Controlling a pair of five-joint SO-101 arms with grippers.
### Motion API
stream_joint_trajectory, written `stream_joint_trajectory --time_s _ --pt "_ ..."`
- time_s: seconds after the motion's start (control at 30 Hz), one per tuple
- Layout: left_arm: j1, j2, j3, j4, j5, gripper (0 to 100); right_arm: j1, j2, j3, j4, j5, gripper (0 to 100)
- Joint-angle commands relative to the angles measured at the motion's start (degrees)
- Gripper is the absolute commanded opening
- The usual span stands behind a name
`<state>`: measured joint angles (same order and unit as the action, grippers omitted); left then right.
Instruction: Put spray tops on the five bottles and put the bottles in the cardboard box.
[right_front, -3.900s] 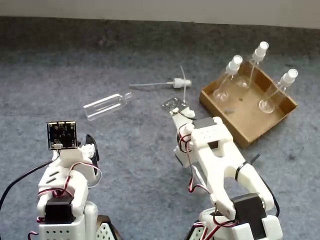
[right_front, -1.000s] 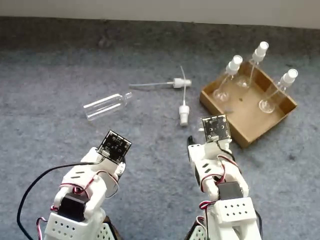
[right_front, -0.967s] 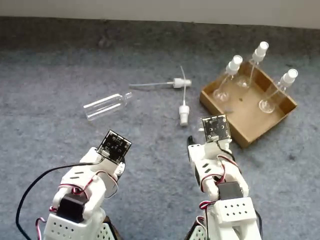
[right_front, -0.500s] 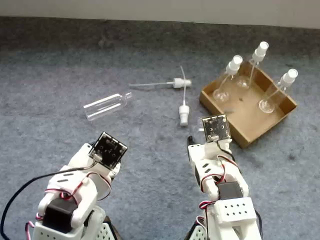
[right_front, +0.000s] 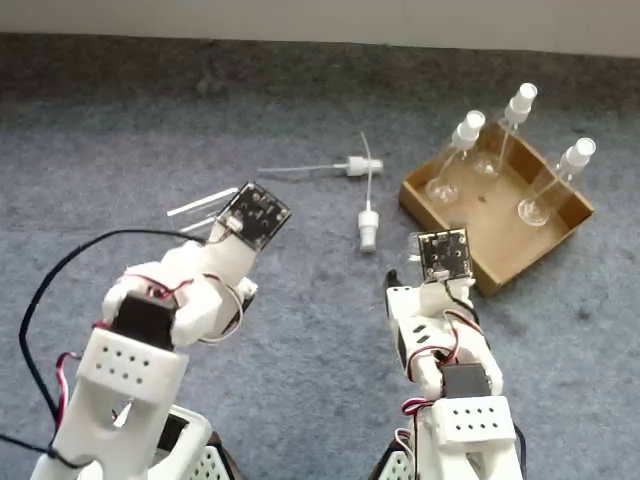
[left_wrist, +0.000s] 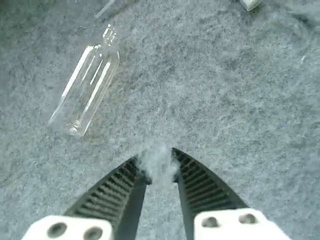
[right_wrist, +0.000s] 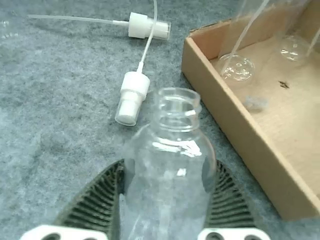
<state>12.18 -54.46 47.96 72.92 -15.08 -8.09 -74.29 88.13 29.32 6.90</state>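
Observation:
An uncapped clear bottle (left_wrist: 85, 90) lies on its side on the grey carpet; in the high view it (right_front: 190, 210) pokes out from under the left arm's wrist camera. My left gripper (left_wrist: 160, 170) hovers just short of it, open by a narrow gap, with nothing in it. My right gripper (right_wrist: 169, 172) is shut on a second clear bottle (right_wrist: 172, 150), upright with a bare neck, beside the cardboard box (right_wrist: 240, 135). Two loose spray tops (right_front: 368, 228) (right_front: 352, 165) lie between the arms and the box. Three capped bottles (right_front: 466, 130) stand in the box (right_front: 495, 255).
The two spray tops (right_wrist: 132, 97) (right_wrist: 147, 26) lie just ahead of the held bottle, their thin dip tubes trailing over the carpet. The box's near wall is to one side of the right gripper. A black cable (right_front: 60, 270) loops beside the left arm.
The left arm has swung forward and up over the lying bottle, its wrist camera now covering only its neck end. The right arm has moved up and a little sideways, still holding its bottle.

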Motion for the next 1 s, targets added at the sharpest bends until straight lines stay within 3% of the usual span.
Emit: stream_joint_trajectory --time_s 0.0,0.33,0.57,0.97 --pt "1.27 7.87 -7.78 -0.44 -0.44 4 0.92 -1.45 -0.57 -1.71 -0.35 8.1" --pt "1.36 17.89 -9.63 -8.44 2.64 4 0.92 -1.45 -0.57 -1.71 -0.35 8.1" --pt "1.98 24.66 -18.15 -8.79 2.81 4 1.71 -1.45 -0.22 -1.54 -0.53 8.1" --pt "14.29 52.44 -41.54 -1.58 2.81 5 6.29 -1.45 1.27 -1.63 -0.53 8.1"
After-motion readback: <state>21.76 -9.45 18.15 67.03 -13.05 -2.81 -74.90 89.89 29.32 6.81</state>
